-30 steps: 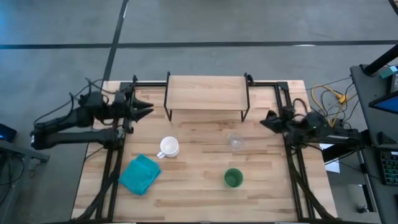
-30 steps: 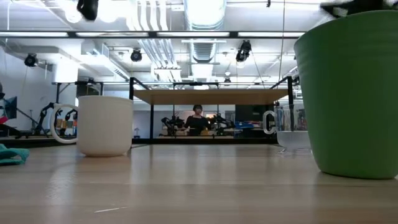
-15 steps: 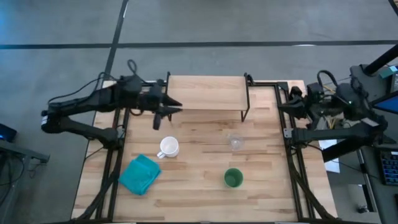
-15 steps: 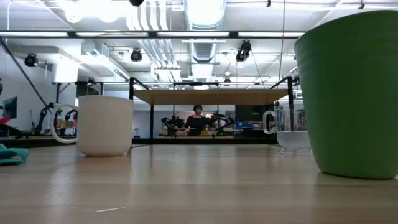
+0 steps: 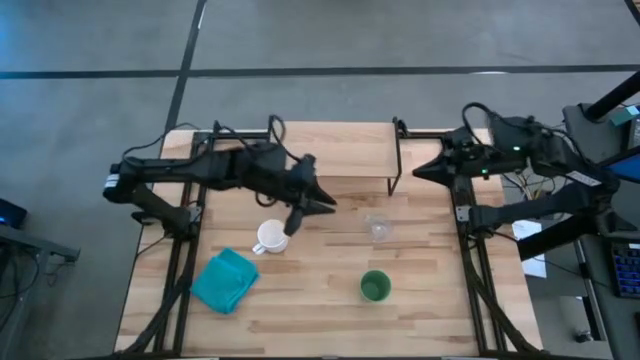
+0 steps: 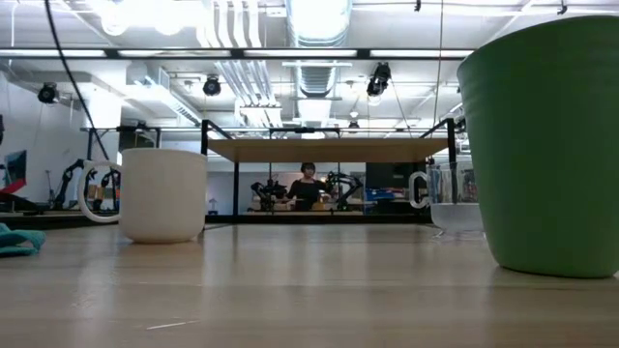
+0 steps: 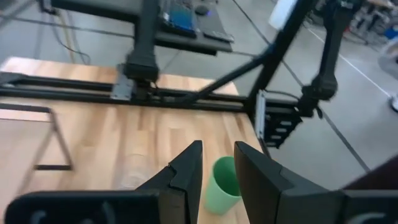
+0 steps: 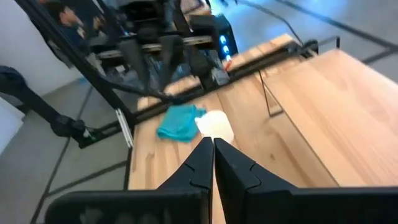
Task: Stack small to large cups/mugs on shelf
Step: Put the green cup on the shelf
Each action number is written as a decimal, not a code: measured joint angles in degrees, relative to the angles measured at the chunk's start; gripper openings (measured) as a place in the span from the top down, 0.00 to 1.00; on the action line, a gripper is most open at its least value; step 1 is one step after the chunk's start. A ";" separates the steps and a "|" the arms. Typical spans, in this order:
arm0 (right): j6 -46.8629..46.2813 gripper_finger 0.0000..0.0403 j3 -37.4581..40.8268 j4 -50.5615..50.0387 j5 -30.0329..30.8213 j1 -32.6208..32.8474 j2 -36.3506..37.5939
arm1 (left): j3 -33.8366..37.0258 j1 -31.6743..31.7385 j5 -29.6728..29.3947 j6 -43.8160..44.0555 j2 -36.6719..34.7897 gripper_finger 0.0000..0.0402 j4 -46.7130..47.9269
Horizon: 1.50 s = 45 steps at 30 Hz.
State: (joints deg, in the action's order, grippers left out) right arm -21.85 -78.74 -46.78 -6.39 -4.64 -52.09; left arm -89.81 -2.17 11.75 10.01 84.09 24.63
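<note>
The white handled mug [image 5: 270, 236], the clear glass [image 5: 379, 228] and the green cup [image 5: 375, 286] stand upright on the wooden table, apart from each other. The shelf [image 5: 332, 148] stands at the far edge on black legs, with nothing on it. My left gripper [image 5: 328, 204] hovers above the table between the mug and the glass, its fingers a little apart and empty. In the left wrist view the green cup [image 7: 221, 186] shows beyond the gap [image 7: 217, 171]. My right gripper [image 5: 418, 173] is shut and empty beside the shelf's right end.
A folded teal cloth [image 5: 225, 280] lies at the near left, beside the mug. Black frame rails [image 5: 470, 250] run along the table's left and right sides. In the low view the green cup [image 6: 542, 145] stands close in front, the mug [image 6: 162, 193] at left.
My left gripper has swung from the table's far left corner toward the right and the near edge, out over the table to a spot between the mug and the glass. My right gripper has gone toward the far edge and now stands by the shelf's right end. The cups have stayed put.
</note>
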 joint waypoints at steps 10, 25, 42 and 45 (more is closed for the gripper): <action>0.73 0.98 -4.80 -7.95 0.02 -0.01 -5.92 | -3.55 -7.06 -10.98 4.76 9.00 0.80 -0.08; 6.91 0.98 -6.65 -15.15 0.44 -0.01 -6.03 | -11.94 -10.65 -15.81 28.34 23.23 0.80 0.41; 8.77 0.98 -6.58 -14.77 0.44 -0.01 -7.24 | -11.88 -14.45 -15.19 42.11 25.74 0.80 0.01; 8.83 0.98 -6.58 -14.67 0.44 -0.01 -7.68 | -11.87 -15.47 -15.18 41.71 26.85 0.80 0.22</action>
State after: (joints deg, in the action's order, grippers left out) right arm -13.02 -85.32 -61.45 -5.96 -4.64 -59.77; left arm -101.68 -17.64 -3.43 51.72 110.94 24.85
